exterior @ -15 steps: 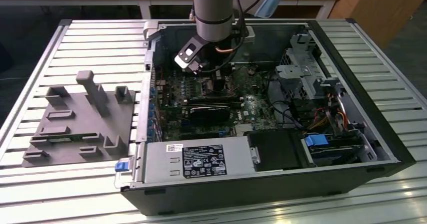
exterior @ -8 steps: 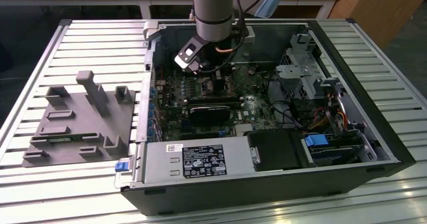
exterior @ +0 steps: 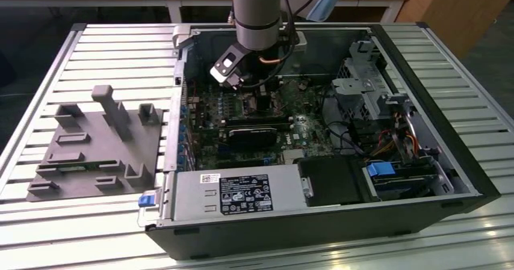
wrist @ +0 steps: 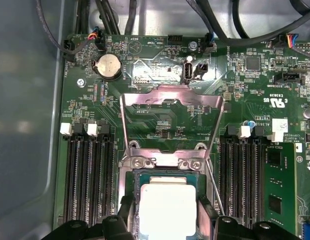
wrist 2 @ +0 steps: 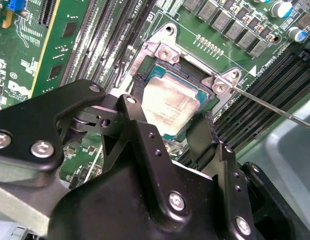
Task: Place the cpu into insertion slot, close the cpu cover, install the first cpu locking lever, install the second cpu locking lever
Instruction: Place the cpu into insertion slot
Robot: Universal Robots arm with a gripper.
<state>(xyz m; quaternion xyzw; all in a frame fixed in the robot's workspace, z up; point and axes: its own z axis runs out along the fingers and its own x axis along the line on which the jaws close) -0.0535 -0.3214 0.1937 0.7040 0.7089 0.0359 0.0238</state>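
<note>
Squarely between the jaws, cpu (wrist 2: pixel 167 105) not gripped, seated in insertion slot (wrist 2: pixel 192 79)

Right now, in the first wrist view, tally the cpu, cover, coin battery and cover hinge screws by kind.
cpu: 1
cover: 1
coin battery: 1
hinge screws: 2
Total: 5
</note>
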